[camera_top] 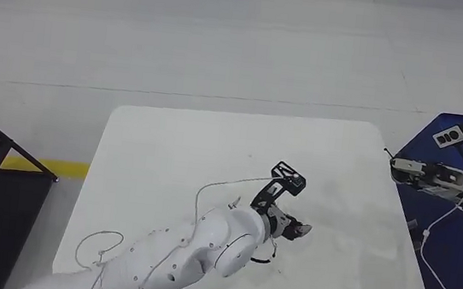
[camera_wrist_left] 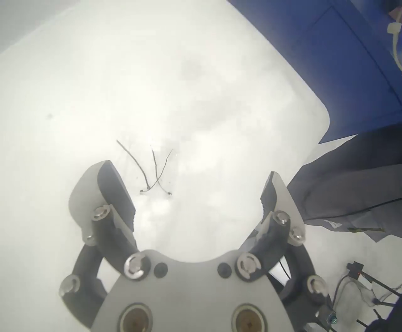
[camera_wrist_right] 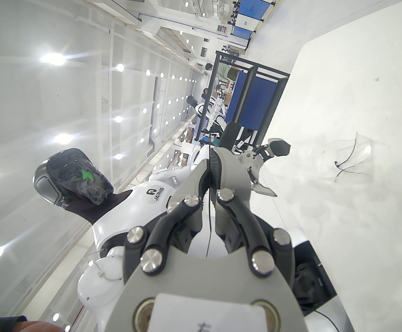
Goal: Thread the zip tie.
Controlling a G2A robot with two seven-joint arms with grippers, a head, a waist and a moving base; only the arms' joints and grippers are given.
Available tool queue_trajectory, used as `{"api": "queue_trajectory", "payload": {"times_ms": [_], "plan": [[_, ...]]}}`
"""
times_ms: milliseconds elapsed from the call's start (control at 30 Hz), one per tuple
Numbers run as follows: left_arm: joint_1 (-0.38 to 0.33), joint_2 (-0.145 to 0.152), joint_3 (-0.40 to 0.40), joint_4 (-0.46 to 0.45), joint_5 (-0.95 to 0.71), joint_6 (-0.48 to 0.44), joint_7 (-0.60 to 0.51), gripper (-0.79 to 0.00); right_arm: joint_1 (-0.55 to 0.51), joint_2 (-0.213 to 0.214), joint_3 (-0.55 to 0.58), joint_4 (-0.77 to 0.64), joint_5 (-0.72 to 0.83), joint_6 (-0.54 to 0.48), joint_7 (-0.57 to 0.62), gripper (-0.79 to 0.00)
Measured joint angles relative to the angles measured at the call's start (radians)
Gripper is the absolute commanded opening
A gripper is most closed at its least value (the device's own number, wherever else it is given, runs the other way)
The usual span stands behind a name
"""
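Three thin black zip ties (camera_wrist_left: 156, 169) lie loose and partly crossed on the white table (camera_top: 170, 155). My left gripper (camera_wrist_left: 190, 174) hovers over the table just short of them, open, with nothing between its fingers. In the top view the left gripper (camera_top: 296, 206) sits near the table's middle. My right gripper (camera_wrist_right: 209, 157) is held off the table's right edge, shut on a zip tie (camera_wrist_right: 209, 201) that runs as a thin black strand between its pads. Beyond it are the open left gripper (camera_wrist_right: 276, 169) and the loose zip ties (camera_wrist_right: 345, 163).
A blue mat (camera_top: 459, 257) borders the table on the right, with my right gripper (camera_top: 430, 174) and its white cable above it. Dark cloth (camera_wrist_left: 345, 188) hangs at the table's corner. A black frame (camera_top: 7, 149) stands to the left.
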Motion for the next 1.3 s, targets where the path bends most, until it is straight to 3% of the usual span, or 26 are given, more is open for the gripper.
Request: {"api": "queue_trajectory", "payload": {"times_ms": [33,67,100,167,300,533,667,733,1000,1300], "plan": [[-0.024,-0.015,0.012,0.032,-0.003,0.015,-0.010,0.000,0.000,0.000,0.000,0.000,0.000,0.000,0.000,-0.785],[-0.055,-0.036,0.027,0.081,-0.011,0.039,-0.028,-0.126,0.000,0.000,0.000,0.000,0.000,0.000,0.000,-0.785],[-0.076,-0.052,0.036,0.118,-0.024,0.056,-0.044,-0.191,0.000,0.000,0.000,0.000,0.000,0.000,0.000,-0.785],[-0.119,-0.087,0.054,0.202,-0.061,0.089,-0.079,-0.394,0.000,0.000,0.000,0.000,0.000,0.000,0.000,-0.785],[-0.161,-0.136,0.087,0.319,-0.106,0.108,-0.156,-0.456,0.000,0.000,0.000,0.000,0.000,0.000,0.000,-0.785],[-0.157,-0.175,0.089,0.408,-0.129,0.132,-0.148,-0.468,0.000,0.000,0.000,0.000,0.000,0.000,0.000,-0.785],[-0.155,-0.193,0.077,0.428,-0.121,0.162,-0.123,-0.529,0.000,0.000,0.000,0.000,0.000,0.000,0.000,-0.785],[-0.162,-0.198,0.081,0.441,-0.107,0.165,-0.145,-0.505,0.000,0.000,0.000,0.000,0.000,0.000,0.000,-0.785],[-0.178,-0.223,0.091,0.517,-0.050,0.181,-0.207,-0.542,0.000,0.000,0.000,0.000,0.000,0.000,0.000,-0.785],[-0.177,-0.269,0.088,0.625,-0.077,0.122,-0.183,-0.560,0.000,0.000,0.000,0.000,0.000,0.000,0.000,-0.785]]}}
